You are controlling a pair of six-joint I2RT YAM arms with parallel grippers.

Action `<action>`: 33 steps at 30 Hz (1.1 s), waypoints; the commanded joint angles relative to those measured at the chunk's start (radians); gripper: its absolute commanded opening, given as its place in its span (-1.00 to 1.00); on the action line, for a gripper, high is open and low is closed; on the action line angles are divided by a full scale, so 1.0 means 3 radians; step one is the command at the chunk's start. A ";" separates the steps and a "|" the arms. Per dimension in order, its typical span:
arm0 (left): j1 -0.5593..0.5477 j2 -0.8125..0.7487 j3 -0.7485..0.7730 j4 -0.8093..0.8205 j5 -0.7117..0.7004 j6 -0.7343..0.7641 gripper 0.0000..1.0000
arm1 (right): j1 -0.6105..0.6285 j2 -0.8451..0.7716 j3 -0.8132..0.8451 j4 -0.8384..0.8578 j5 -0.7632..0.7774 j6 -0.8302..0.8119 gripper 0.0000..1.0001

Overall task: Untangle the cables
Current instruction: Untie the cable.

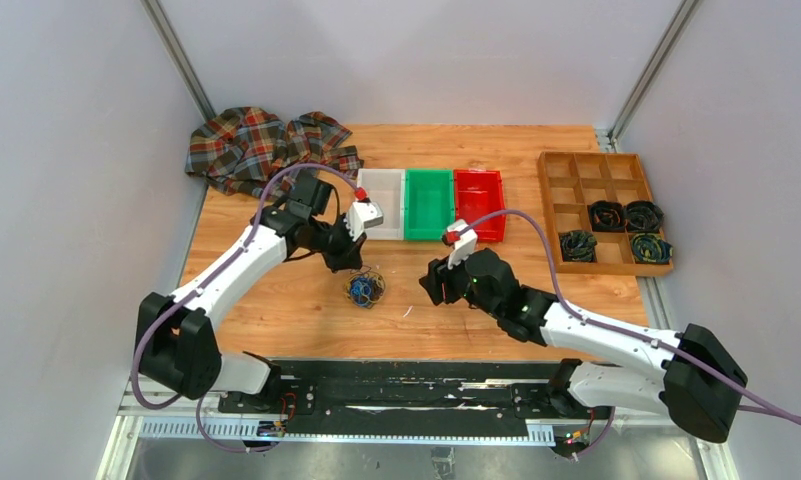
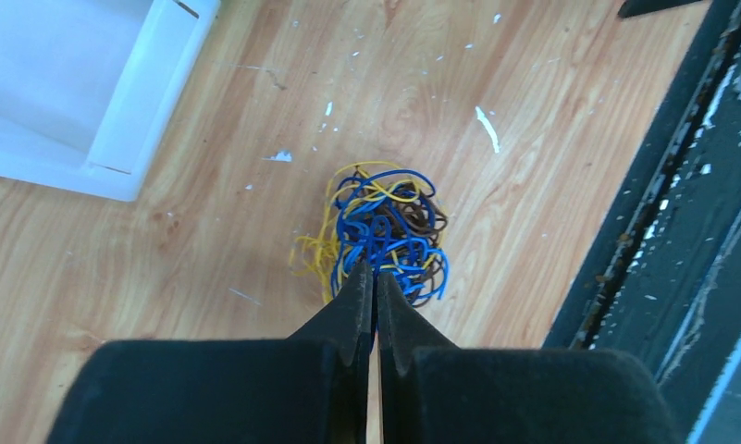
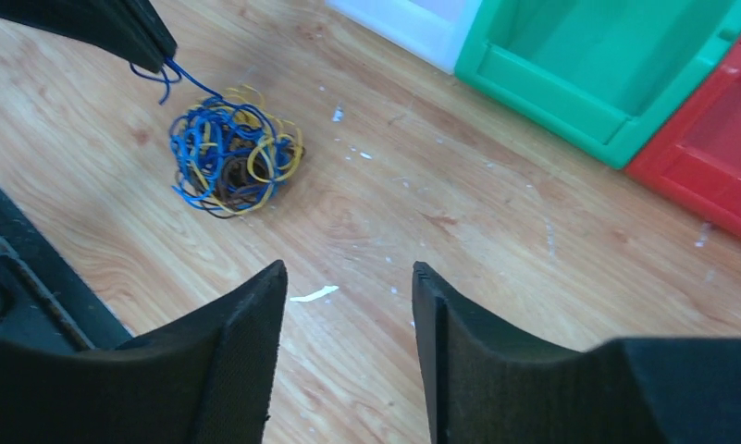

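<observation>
We see the fist-sized tangle of thin blue, yellow and dark wire loops lying on the light wooden tabletop, in front of the white plastic bin and between the two arms. Our left gripper has its black fingers pressed together above the far edge of the tangle, and the right wrist view shows a blue strand running from the clump up into its tip, so it is pinching that wire. Our right gripper hangs with its fingers spread over bare wood, apart from the tangle, with a small white scrap on the table near one fingertip.
</observation>
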 commanded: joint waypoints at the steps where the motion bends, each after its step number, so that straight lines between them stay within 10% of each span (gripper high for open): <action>1: -0.0032 -0.0177 0.0151 -0.0227 0.0159 -0.0402 -0.99 | 0.0170 0.0109 0.0221 0.0305 0.0083 0.0028 0.13; 20: -0.0033 -0.0708 0.1161 -0.0938 0.0503 -0.1357 -0.99 | 0.0442 0.1066 0.0981 0.1276 -0.0632 0.0385 0.30; 33: -0.0031 -0.0516 0.2634 -0.1103 0.0810 -0.1782 -0.99 | 0.0445 0.1487 0.1144 0.1402 -0.0614 0.0409 -0.05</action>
